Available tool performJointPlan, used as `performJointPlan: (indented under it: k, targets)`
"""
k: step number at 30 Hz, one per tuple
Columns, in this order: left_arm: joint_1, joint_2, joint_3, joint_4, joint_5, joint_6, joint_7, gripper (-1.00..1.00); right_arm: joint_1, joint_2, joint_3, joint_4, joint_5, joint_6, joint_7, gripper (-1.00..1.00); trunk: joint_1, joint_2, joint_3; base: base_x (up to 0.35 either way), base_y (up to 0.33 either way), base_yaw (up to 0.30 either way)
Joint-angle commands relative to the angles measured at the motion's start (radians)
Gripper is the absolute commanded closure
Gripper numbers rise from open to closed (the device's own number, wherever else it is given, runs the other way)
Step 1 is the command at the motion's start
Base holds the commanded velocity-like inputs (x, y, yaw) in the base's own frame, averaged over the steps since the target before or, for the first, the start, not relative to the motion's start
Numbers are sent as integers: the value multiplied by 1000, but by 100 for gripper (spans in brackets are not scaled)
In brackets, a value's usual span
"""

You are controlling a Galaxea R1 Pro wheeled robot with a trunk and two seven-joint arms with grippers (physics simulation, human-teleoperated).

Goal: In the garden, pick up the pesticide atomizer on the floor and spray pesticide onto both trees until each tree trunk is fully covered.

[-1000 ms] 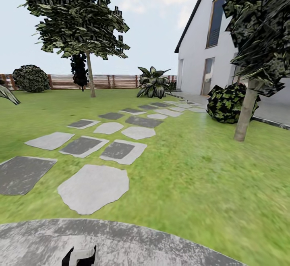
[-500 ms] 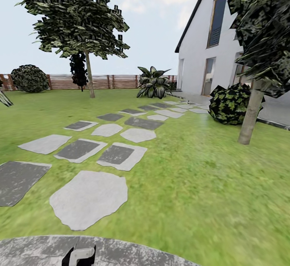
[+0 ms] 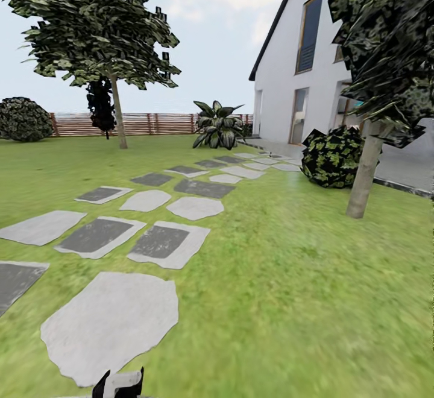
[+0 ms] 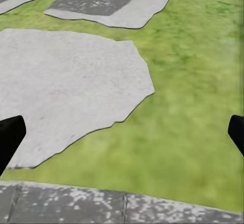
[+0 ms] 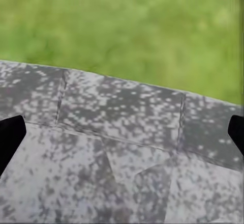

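Observation:
Two trees stand on the lawn in the head view. The farther tree has its trunk near the fence at the left. The nearer tree has a thick grey-brown trunk at the right. The pesticide atomizer is out of view. My left gripper pokes up at the head view's bottom edge; its wrist view shows the left gripper open over grass and a pale stone. My right gripper is open above mottled grey paving, with nothing between its fingers.
A path of stepping stones runs from near me toward the white house. A dark bush sits beside the nearer trunk, a broad-leaved plant by the house corner, and a slat fence closes the back. Open grass lies ahead on the right.
The whole head view has shifted: the camera has moved forward and turned slightly. The grey paving at the bottom has slid out, and the stones are nearer. Both grippers look unchanged.

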Motion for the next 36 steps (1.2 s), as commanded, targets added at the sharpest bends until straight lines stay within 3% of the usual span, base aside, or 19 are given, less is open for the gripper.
performJointPlan:
  k: [1,36]
  targets:
    - [0,0,4,1,-6,-3,0,-100,0,0,-1,-1,-2,-2,1,-100,0,0,-1,328,0,-125]
    - [-1,0,4,0,-6,-3,0,-100,0,0,-1,-1,-2,-2,1,-100,0,0,-19,328,0,-22]
